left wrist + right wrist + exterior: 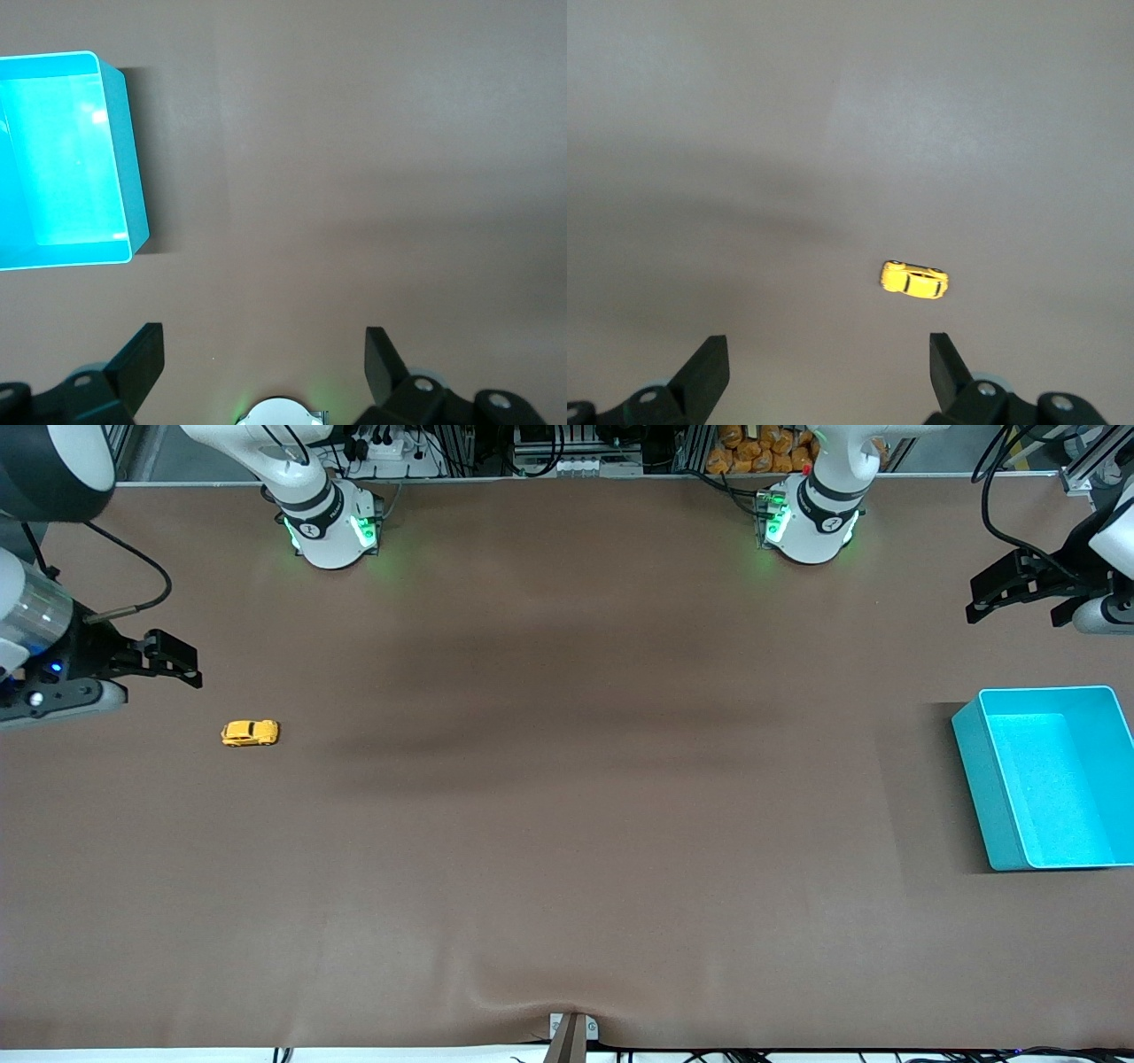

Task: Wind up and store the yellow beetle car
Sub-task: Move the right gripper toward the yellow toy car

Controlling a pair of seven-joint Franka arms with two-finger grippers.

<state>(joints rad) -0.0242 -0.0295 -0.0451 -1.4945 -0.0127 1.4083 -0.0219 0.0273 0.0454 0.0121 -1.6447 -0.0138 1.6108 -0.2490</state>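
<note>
Nothing was grabbed yet: car (250,732) sat on the table at the right arm's end, well apart from the bin (974,771) (empty). Right gripper (168,661) hung spread above the table near it and needed to drop down; left gripper (1005,591) waited spread near the bin

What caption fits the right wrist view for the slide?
Open right gripper above the brown table, yellow beetle car on its wheels ahead, not yet grasped.

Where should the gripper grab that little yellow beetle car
Probably across the yellow beetle car's two long sides at mid-body, coming straight down. It sits on its wheels on the table, and its rounded roof offers no flat hold. The open right gripper is closest.
</note>
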